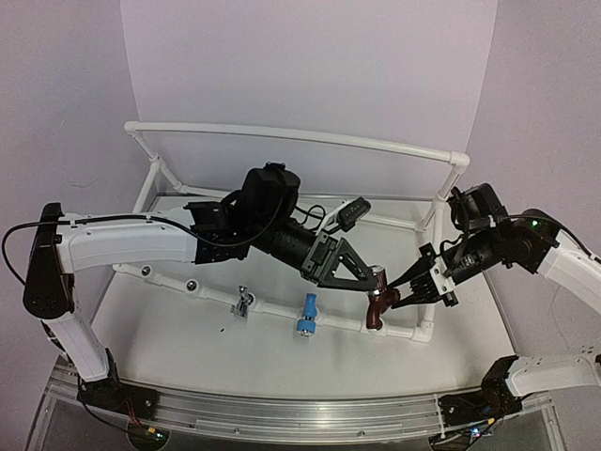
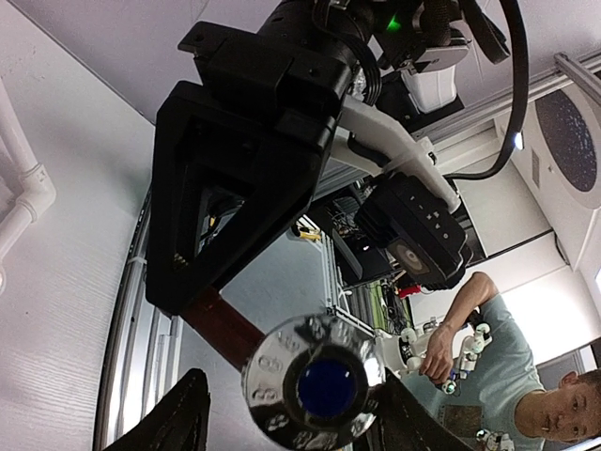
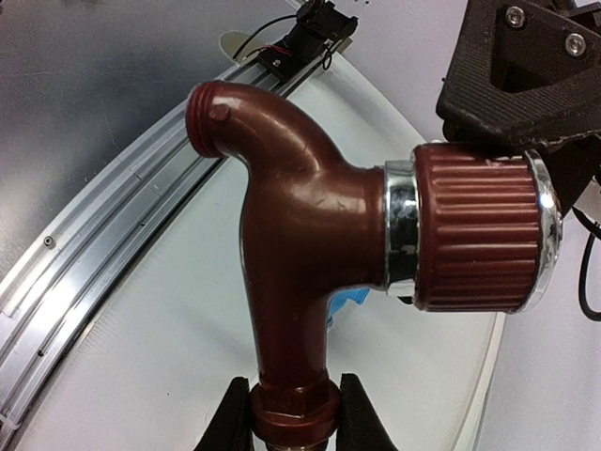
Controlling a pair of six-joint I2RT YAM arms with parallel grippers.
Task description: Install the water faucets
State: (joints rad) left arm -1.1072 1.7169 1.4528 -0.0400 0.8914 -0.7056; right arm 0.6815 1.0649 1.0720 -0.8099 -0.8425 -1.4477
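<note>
Clearly, the right gripper (image 3: 293, 418) is closed on the dark red-brown faucet (image 3: 291, 244), a small plastic tap with a curved spout, a ribbed round knob (image 3: 470, 230) and a shiny silver end. Its two black fingers (image 3: 233, 418) pinch the narrow threaded foot of the tap, one on each side. The body of the tap stands straight out ahead of the fingertips. The knob points sideways from this gripper, toward the left gripper (image 2: 291, 423).

The left gripper is partly open and holds nothing. Seen from its own wrist, the silver end of the knob, with a dark blue disc in the middle, sits between its two fingertips. One finger (image 2: 183, 418) is apart from the knob with a visible gap. The other finger is at the rim of the knob, but I cannot tell if it touches.

From above, both grippers meet over the front right part of the white plastic pipe frame (image 1: 282, 137), and the red-brown tap is just under their tips, at the front pipe. Whether it sits in a socket I cannot tell. To the left of the left gripper, on the same front pipe, are the light blue faucet (image 1: 306, 315) and, further away, the grey metal faucet (image 1: 242, 303).
</note>
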